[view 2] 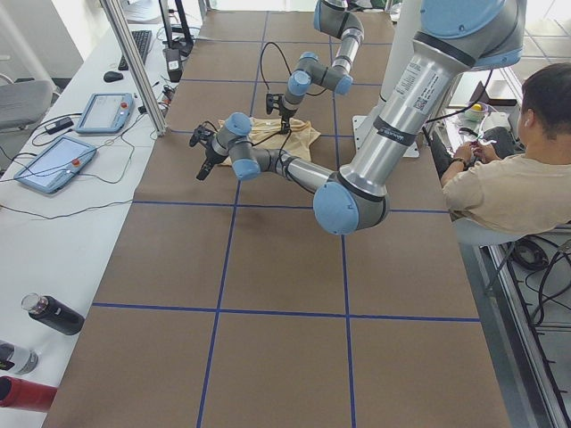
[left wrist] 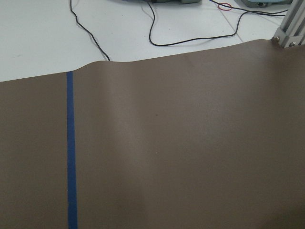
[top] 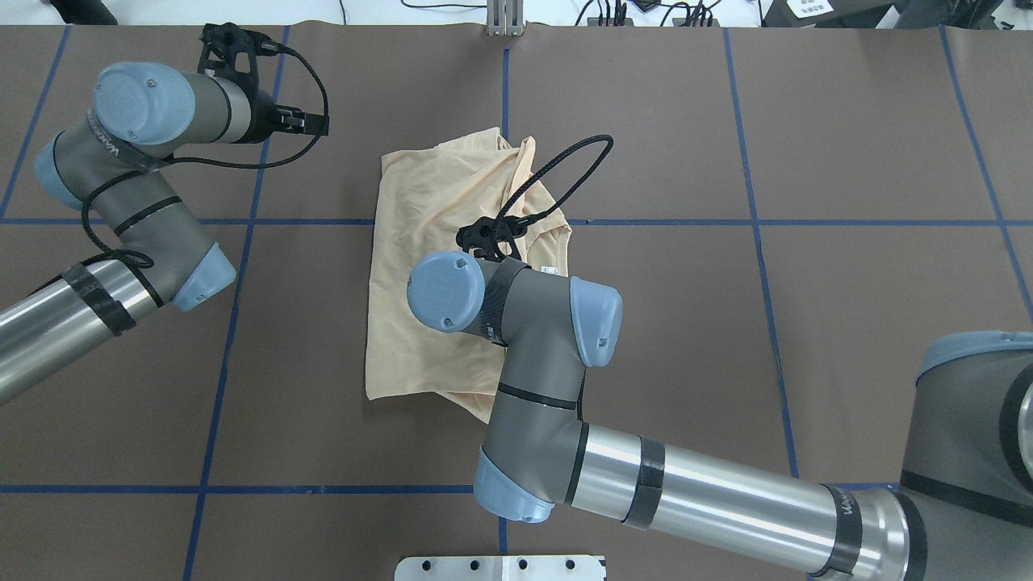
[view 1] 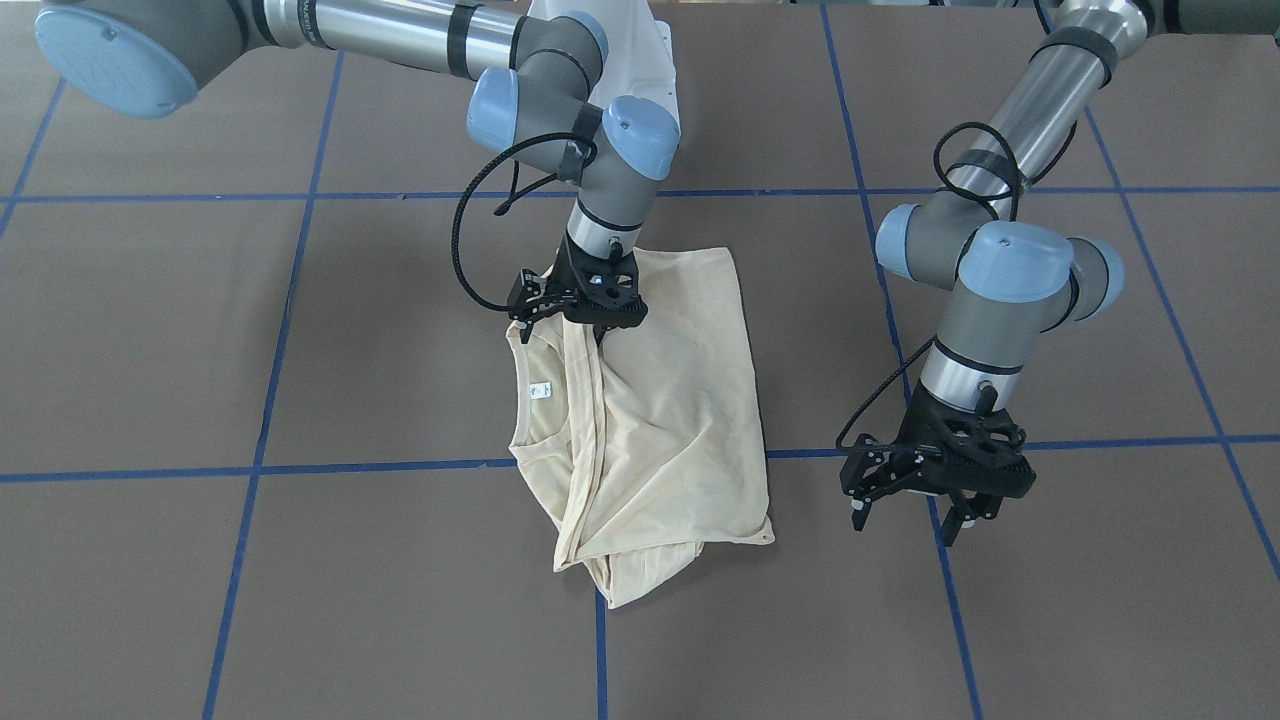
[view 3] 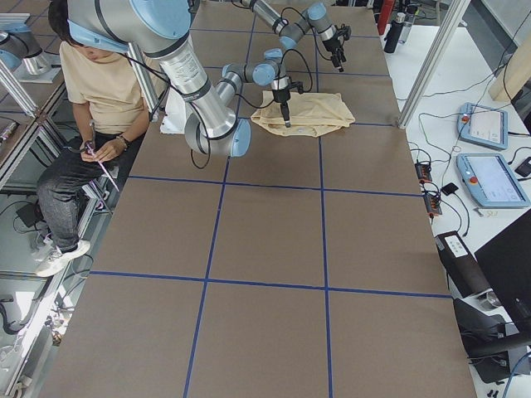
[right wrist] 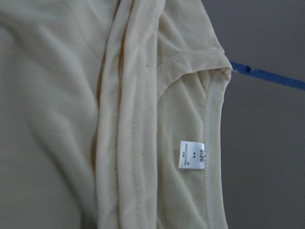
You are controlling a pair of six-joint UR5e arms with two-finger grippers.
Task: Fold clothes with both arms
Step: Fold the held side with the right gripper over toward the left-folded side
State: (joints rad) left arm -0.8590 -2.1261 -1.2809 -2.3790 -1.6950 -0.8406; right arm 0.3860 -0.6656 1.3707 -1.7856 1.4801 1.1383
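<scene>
Cream shirt (view 1: 680, 420) was noted part-folded at mid-table (view 1: 1100, 600), neck label (right wrist: 192, 155) exposed and one end bunched. Right gripper (view 1: 597, 325) was set low on the folded edge beside the neck; it was open, with no cloth pinched. Left gripper (view 1: 905, 528) was held spread over bare table, apart from the shirt. For a clean fold, the bunched end should probably be smoothed first and both corners lifted together.

Front camera: far side of table (view 1: 150, 330), high, steep downward look. Overhead: opposite side, looking forward and down. Side cameras: table ends, looking lengthwise, far back. All four share shirt (view 1: 660, 400). Right wrist camera: close on neck label (right wrist: 191, 154). Left wrist camera: close, bare table, blue tape line (left wrist: 71, 152).
</scene>
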